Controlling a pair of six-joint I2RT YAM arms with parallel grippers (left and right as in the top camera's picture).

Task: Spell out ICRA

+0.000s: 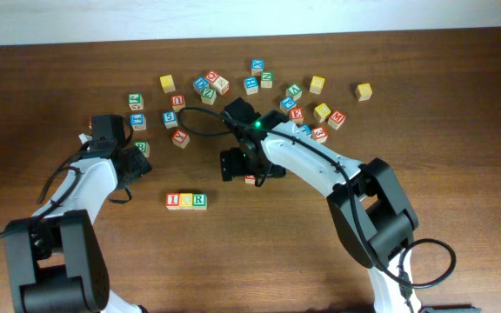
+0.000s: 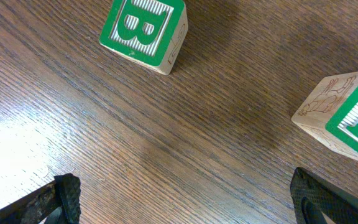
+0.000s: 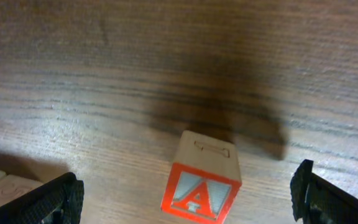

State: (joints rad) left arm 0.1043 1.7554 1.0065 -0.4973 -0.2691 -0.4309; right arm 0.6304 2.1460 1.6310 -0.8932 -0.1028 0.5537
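Right wrist view: right gripper released, jaws spread wide, neither of the fingers touching anything. The A block stands on the table between them, roughly centred, red A face toward the camera.

Overhead: the gripper hangs directly over the A block and hides most of it. Nearer the robot and to its left lies the row: I block, yellow-faced block and R block, touching side by side. The A block is near the row but apart from the R block and out of line with it.

Judgement: fourth letter not yet in hand; three are set and the A is not yet in place. The next move calls for closing squarely on the A block, lifting it, and setting it just beside the R block's free side, letter readable, without nudging the row.

Left gripper: released, holding nothing, over bare table beside a green B block, to the left of the row.

Far side: loose alphabet cubes, scattered.
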